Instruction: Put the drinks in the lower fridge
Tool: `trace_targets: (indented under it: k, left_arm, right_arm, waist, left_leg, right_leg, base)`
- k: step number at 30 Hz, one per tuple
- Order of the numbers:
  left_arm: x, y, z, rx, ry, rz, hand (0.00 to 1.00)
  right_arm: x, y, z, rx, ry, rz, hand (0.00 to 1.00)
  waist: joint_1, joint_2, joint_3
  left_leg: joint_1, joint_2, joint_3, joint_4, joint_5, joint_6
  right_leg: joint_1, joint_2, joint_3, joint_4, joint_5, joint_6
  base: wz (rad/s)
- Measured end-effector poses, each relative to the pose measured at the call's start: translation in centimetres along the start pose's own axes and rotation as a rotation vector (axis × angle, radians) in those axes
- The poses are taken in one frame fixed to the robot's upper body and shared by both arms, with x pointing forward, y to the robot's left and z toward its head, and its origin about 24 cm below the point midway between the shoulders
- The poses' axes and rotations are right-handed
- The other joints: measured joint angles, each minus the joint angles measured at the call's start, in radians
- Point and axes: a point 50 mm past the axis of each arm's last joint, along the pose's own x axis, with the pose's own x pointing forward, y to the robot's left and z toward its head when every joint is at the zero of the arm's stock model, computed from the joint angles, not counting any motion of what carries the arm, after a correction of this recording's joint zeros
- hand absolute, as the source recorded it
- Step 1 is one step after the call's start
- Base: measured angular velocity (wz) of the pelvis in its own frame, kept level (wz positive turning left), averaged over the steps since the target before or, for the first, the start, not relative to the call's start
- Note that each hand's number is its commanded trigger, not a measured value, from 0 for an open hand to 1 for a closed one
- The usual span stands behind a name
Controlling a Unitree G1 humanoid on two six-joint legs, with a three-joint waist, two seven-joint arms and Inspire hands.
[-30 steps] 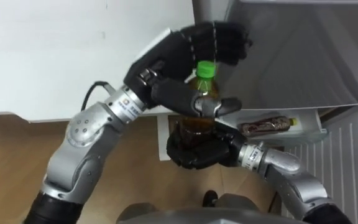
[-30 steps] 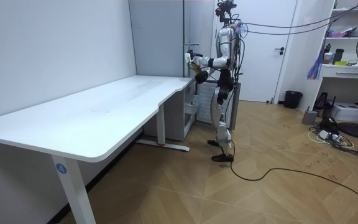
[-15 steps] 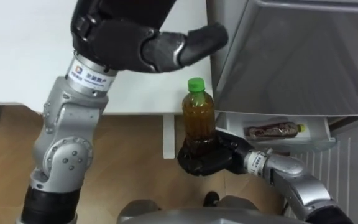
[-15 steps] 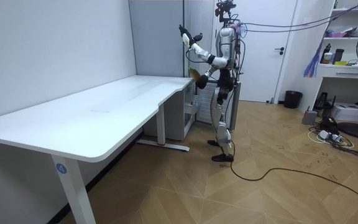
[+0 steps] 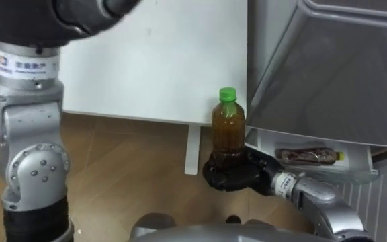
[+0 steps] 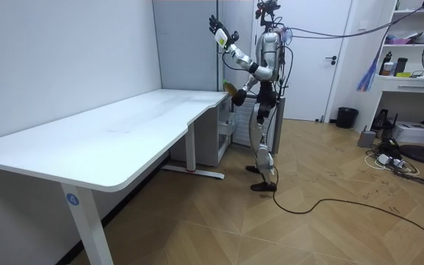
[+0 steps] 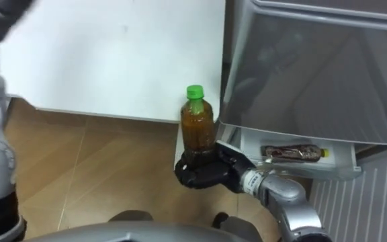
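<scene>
A brown drink bottle with a green cap stands upright in my right hand, whose dark fingers are curled round its base. It hangs over the wooden floor, just left of the grey fridge's open door. Below that door a white fridge shelf holds a second dark bottle lying on its side. In the room view my left hand is raised high above my shoulder, fingers spread and empty. Its silver forearm fills the left eye view's left edge.
The white table runs along the left and behind the bottle, with its leg close beside my right hand. In the room view I stand at the table's far end by the grey fridge. Wooden floor lies below.
My left hand has let go of the bottle's neck and swung up high. The right hand still holds the bottle upright. The head camera has shifted a little to the left.
</scene>
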Motion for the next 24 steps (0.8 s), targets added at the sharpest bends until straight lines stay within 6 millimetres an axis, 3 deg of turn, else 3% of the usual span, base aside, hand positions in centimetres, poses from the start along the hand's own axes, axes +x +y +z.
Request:
trace_targets:
  k: [10,17,20,22,24]
  left_arm:
    - [-4.1,5.2,2.4,0.105,-0.084,0.649,0.00]
    - [-6.8,7.3,2.8,0.220,-0.062,0.989,0.00]
    - [-8.3,8.0,2.8,0.247,-0.046,1.121,0.00]
    - [-10.5,9.1,2.4,0.228,-0.017,1.265,0.00]
    - [-12.5,10.1,1.8,0.235,0.032,1.385,0.00]
  right_arm:
    - [-0.9,0.1,-0.7,0.050,-0.026,-0.074,1.00]
    - [-0.8,0.3,-0.4,0.032,-0.025,-0.082,1.00]
    - [-1.1,0.5,-0.4,0.040,-0.025,-0.087,1.00]
    - [-1.3,0.5,-0.7,0.050,-0.022,-0.094,1.00]
    - [-1.3,0.5,-0.7,0.049,-0.019,-0.095,1.00]
  waist:
    - [0.079,0.002,-0.0015]
    - [0.082,0.008,0.0016]
    - [0.084,0.016,-0.0010]
    - [0.083,0.027,-0.0064]
    - [0.084,0.030,-0.0065]
  left_leg:
    - [0.006,-0.004,-0.026,-0.010,0.000,0.000]
    - [0.019,-0.006,-0.045,-0.015,0.000,0.000]
    - [0.016,-0.006,-0.052,-0.016,0.000,0.000]
    - [0.023,-0.007,-0.052,-0.018,0.001,0.001]
    - [0.027,-0.008,-0.050,-0.019,0.001,0.001]
  right_leg:
    - [0.031,-0.001,-0.031,-0.021,-0.005,0.008]
    - [0.054,-0.001,-0.047,-0.038,-0.006,0.009]
    - [0.057,-0.005,-0.066,-0.036,-0.007,0.010]
    - [0.056,-0.006,-0.067,-0.036,-0.008,0.011]
    - [0.057,-0.006,-0.066,-0.034,-0.010,0.010]
  base:
    - [0.07]
    - [0.09]
    - [0.05]
    - [0.00]
    - [-0.03]
